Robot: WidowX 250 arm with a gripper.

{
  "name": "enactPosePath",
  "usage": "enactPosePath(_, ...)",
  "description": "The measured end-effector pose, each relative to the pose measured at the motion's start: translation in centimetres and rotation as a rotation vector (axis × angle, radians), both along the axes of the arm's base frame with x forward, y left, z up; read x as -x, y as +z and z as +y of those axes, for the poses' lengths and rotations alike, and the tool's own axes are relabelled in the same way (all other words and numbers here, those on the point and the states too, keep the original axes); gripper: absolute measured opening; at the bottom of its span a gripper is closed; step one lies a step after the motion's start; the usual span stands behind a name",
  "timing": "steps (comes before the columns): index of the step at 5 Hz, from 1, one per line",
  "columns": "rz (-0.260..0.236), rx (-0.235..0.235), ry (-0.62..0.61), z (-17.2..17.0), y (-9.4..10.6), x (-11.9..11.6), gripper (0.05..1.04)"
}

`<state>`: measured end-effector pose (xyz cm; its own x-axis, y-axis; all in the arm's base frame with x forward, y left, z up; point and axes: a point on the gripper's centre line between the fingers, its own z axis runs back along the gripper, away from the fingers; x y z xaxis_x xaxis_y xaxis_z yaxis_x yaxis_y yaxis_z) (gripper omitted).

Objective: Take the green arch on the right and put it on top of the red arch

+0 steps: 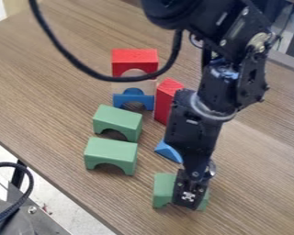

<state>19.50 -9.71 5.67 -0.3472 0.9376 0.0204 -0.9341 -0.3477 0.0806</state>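
— Where's the green arch (163, 187) sitting?
— Near right, with the gripper (190, 201) hiding its middle; the red arch (134, 57) is resting far left.
— Is the gripper clamping anything?
— I can't tell.

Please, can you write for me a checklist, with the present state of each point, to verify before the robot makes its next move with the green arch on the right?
1. Gripper at the right-hand green arch block: ok, it is over the block's middle in this view.
2. Block securely gripped: cannot tell, the gripper hides the contact.
3. Top of the red arch block free for placing: ok, no block lies on it.
4. Green arch on the red arch: not ok, the two are well apart.
5. Black cable clear of the red arch: cannot tell, it crosses in front of it in this view, but its height is unclear.
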Motion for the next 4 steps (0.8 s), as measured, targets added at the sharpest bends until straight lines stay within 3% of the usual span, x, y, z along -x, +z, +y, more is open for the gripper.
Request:
enactPosePath(2, -0.084, -0.021, -0.011, 0.77, -0.46, 0.37, 0.999)
enactPosePath(4, -0.188, -0.036, 0.099, 1.23, -1.15, 0.75, 0.999)
